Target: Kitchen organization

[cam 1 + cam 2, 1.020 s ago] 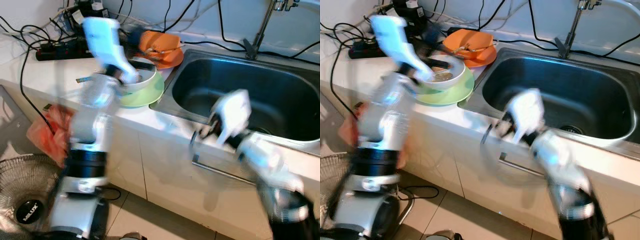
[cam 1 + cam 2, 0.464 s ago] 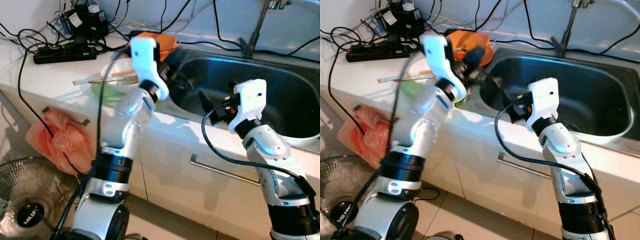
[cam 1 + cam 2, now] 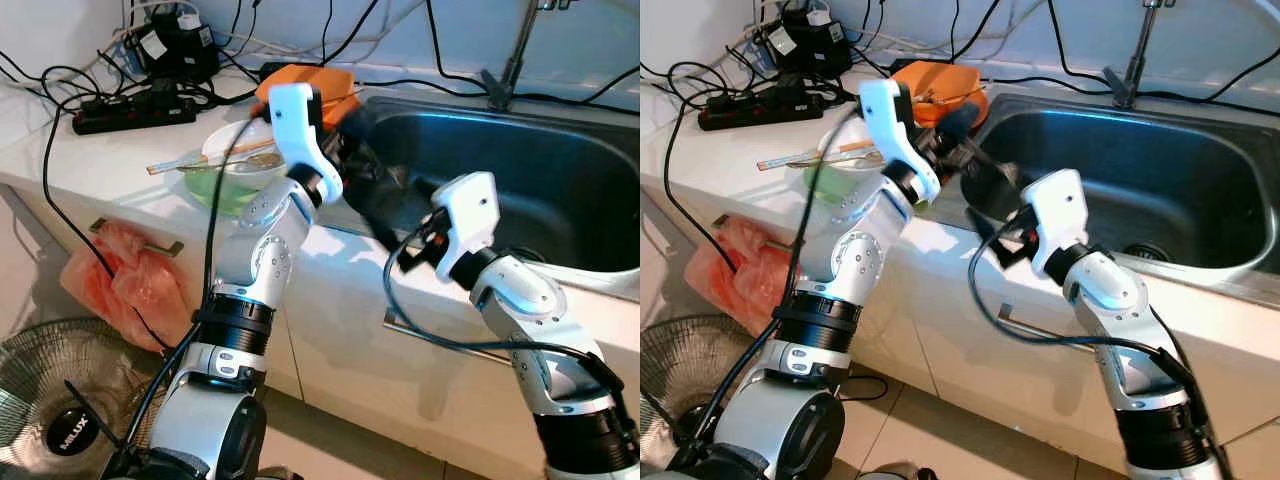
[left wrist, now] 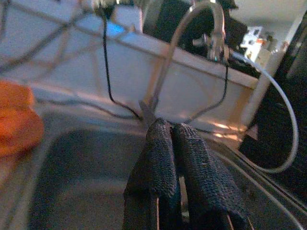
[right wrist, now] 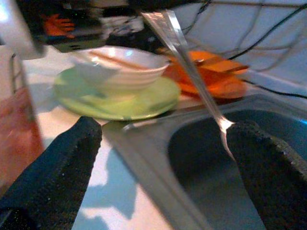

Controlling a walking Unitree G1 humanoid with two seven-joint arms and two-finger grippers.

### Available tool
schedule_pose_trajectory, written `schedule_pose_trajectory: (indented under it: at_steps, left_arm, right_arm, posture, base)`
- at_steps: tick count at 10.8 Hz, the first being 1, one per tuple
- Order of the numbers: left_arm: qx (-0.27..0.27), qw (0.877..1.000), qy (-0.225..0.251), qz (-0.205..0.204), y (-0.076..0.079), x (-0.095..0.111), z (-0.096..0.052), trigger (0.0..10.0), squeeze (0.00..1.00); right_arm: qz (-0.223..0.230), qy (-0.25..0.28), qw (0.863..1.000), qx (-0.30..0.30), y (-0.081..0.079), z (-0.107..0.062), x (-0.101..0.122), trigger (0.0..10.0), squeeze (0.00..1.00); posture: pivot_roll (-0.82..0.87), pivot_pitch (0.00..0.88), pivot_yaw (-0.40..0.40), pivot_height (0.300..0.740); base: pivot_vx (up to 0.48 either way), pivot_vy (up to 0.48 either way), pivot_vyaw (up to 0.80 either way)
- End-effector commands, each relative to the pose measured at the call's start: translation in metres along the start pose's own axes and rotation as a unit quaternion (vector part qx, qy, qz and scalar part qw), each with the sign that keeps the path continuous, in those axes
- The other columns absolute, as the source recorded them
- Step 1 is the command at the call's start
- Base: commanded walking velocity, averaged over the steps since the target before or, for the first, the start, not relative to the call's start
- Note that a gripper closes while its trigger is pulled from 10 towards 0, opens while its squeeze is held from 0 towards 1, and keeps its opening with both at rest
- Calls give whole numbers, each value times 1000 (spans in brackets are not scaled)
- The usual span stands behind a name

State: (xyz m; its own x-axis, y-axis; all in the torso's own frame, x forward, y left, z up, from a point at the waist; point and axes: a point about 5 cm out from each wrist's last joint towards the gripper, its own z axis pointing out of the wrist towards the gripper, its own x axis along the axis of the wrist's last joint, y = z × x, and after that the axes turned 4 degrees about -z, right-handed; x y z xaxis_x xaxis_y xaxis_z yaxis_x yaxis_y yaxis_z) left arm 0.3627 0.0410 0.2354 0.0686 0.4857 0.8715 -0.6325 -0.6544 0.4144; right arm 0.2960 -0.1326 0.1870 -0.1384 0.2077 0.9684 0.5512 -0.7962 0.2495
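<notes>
Big steel sink (image 3: 520, 190) takes up the right side of the white tabletop (image 3: 100, 150), basin open and roomy, its near rim running along the tabletop's front edge. Faucet (image 3: 510, 60) stands at twelve o'clock behind the basin. At nine o'clock from the sink, a green plate (image 3: 840, 185) carries a white bowl (image 5: 122, 72) with chopsticks (image 3: 200, 160) laid across it. Just behind, at eleven o'clock, an orange plate (image 3: 950, 100). Cables and a power strip (image 3: 130, 105) crowd the back left corner.

Left arm bends up from the tabletop edge, elbow high, left end effector (image 4: 175, 158) reaching over the sink's left rim, fingers pressed together with a thin metal utensil handle (image 5: 184, 57) seeming to run out from between them. Right arm is cocked over the front rim, right end effector (image 5: 163, 158) aimed at ten o'clock toward the dishes, fingers (image 5: 268, 163) spread wide apart, holding nothing.
</notes>
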Motion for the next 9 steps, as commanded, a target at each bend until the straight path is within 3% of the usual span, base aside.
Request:
schedule_pose_trajectory:
  at_steps: [1, 4, 6, 7, 8, 9]
  left_arm:
    - [-18, 1000, -1, -13, 3, 5, 4, 0, 0]
    - [-53, 996, -35, -55, 18, -8, 6, 0, 0]
    - [-70, 994, -43, -77, 31, -11, 9, 0, 0]
    - [-71, 993, -44, -77, 33, -11, 9, 0, 0]
    - [-72, 994, -43, -76, 35, -9, 9, 0, 0]
    - [-69, 994, -39, -69, 34, -7, 9, 0, 0]
  right_arm:
    - [-19, 9, 1000, 14, 3, 5, 5, 10000, 0]
    - [-63, 30, 997, -23, 21, 20, 17, 10000, 0]
    - [-76, 34, 996, -28, 26, 28, 19, 10000, 0]
    - [-79, 33, 996, -26, 26, 30, 19, 7569, 0]
    - [-83, 32, 996, -24, 26, 31, 18, 0, 0]
    - [-84, 31, 996, -22, 26, 31, 17, 0, 0]
  posture:
    - [86, 22, 120, 740]
    - [90, 27, 129, 740]
    - [93, 31, 130, 740]
    - [93, 32, 130, 740]
    - [93, 33, 129, 740]
    - [91, 34, 129, 740]
  base:
    - [0, 0, 0]
    - [0, 0, 0]
    - [0, 0, 0]
    - [0, 0, 0]
    - [0, 0, 0]
    - [0, 0, 0]
